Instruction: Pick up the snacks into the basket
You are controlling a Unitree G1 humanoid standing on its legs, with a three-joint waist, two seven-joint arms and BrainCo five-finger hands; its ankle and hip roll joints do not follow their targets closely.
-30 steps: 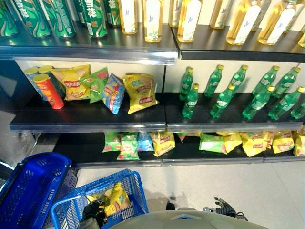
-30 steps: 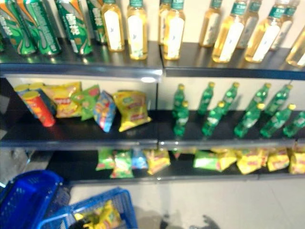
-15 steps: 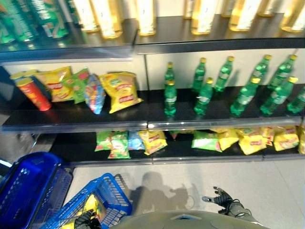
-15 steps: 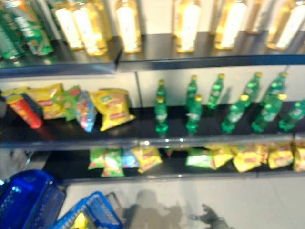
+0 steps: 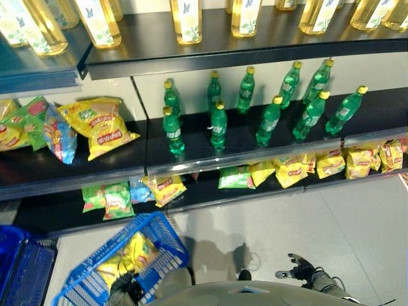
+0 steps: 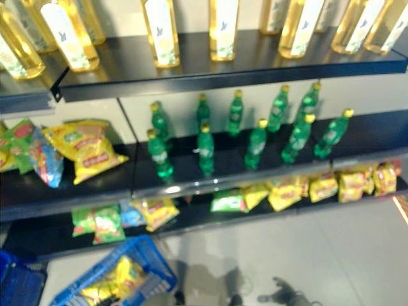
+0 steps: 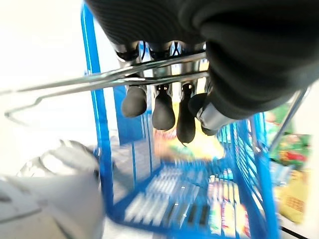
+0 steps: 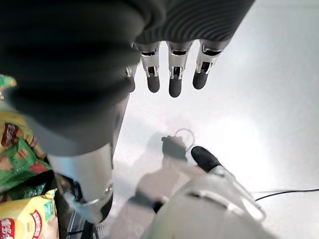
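A blue basket (image 5: 167, 240) hangs low at the left with yellow snack bags (image 5: 132, 254) inside it. My left hand (image 5: 123, 286) is shut on its wire handle (image 7: 99, 79), fingers (image 7: 163, 107) curled round the wire. Snack bags stand on the middle shelf at the left: a yellow one (image 5: 103, 129), a blue one (image 5: 61, 138) and green ones (image 5: 25, 121). More bags line the bottom shelf (image 5: 167, 189) (image 5: 288, 172). My right hand (image 5: 299, 271) hangs open over the floor, well below the shelves, its fingers (image 8: 172, 74) straight and holding nothing.
Green bottles (image 5: 218, 127) fill the middle shelf's centre and right. Yellow bottles (image 5: 185, 19) stand on the top shelf. A darker blue basket (image 5: 19, 275) sits on the floor at the far left. Pale floor (image 5: 299, 223) lies in front of the shelves.
The camera has turned right, so the whole shelf has shifted left and the red can has left the picture. My left hand still holds the basket; the right hand stays low.
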